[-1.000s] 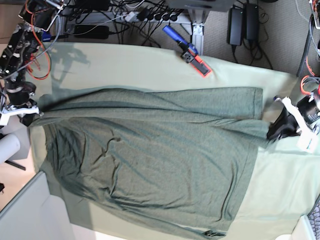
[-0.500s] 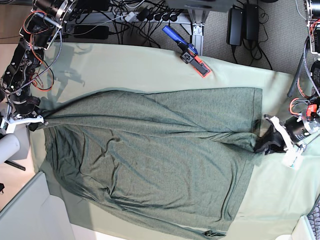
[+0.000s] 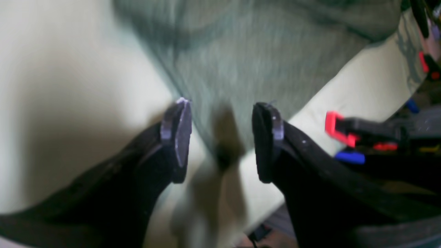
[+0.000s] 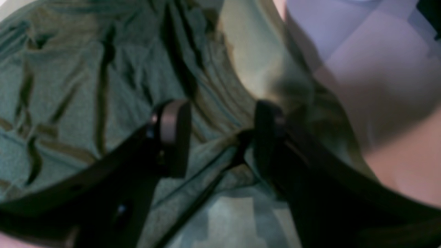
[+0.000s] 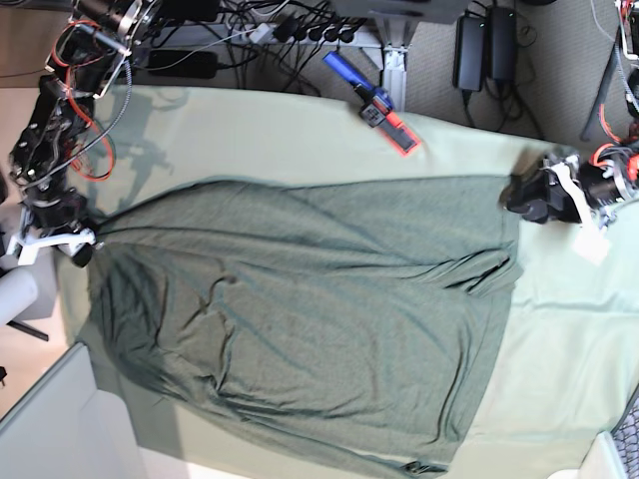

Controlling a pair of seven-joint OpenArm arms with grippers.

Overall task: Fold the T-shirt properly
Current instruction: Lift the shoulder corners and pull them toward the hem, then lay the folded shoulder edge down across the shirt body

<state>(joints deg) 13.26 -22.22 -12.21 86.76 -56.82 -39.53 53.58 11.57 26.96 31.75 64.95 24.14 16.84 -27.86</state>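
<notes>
item: t-shirt, spread over table cloth, filling centre to 6 o'clock; one long side laid over, creased, further folds outstanding. left gripper at 3 o'clock, jaws parted, empty, off the hem corner. right gripper at 9 o'clock, jaws parted, holding nothing. change: both earlier pinched and stretched the top edge; now released, cloth settled flatter.

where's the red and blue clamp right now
In the base view the clamp lies at the top centre on the pale table cloth, just above the T-shirt, not touching it.
</notes>
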